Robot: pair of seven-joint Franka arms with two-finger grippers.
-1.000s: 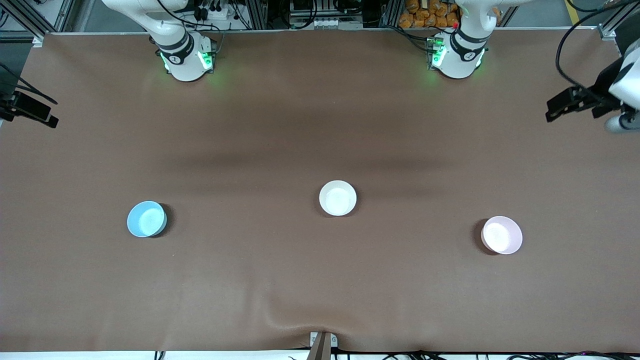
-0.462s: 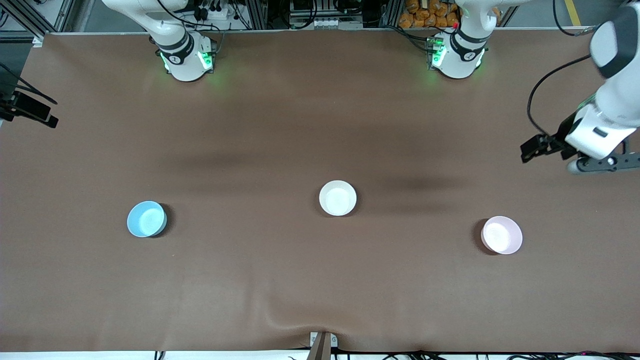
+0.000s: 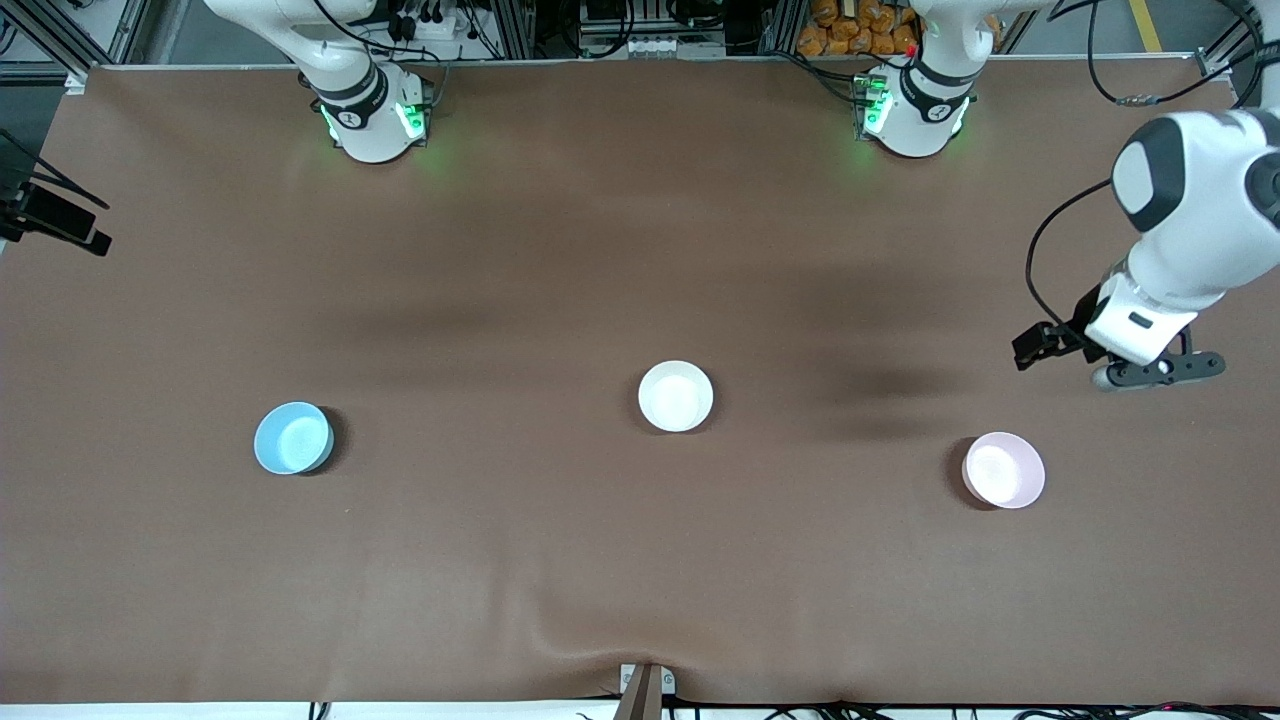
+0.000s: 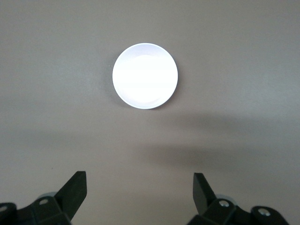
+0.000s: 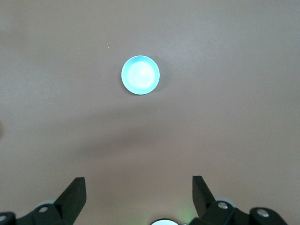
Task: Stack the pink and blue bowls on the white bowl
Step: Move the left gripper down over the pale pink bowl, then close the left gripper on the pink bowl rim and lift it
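The white bowl (image 3: 676,396) sits mid-table. The blue bowl (image 3: 293,437) lies toward the right arm's end, the pink bowl (image 3: 1003,470) toward the left arm's end, both slightly nearer the front camera than the white one. My left gripper (image 3: 1155,372) hangs in the air over bare table beside the pink bowl. In the left wrist view it (image 4: 139,183) is open and empty, with the pink bowl (image 4: 145,76) glared to white ahead. My right gripper (image 5: 138,185) is open and empty high above the table, looking down on the blue bowl (image 5: 140,75).
A brown cloth (image 3: 560,560) covers the table, with a wrinkle at the edge nearest the front camera. Both arm bases (image 3: 375,115) (image 3: 915,110) stand along the edge farthest from it. A dark part of the right arm's hand (image 3: 55,220) shows at the table's end.
The left arm has swung in from the table's end and come down toward the pink bowl. The right arm has barely shifted. The bowls have not moved.
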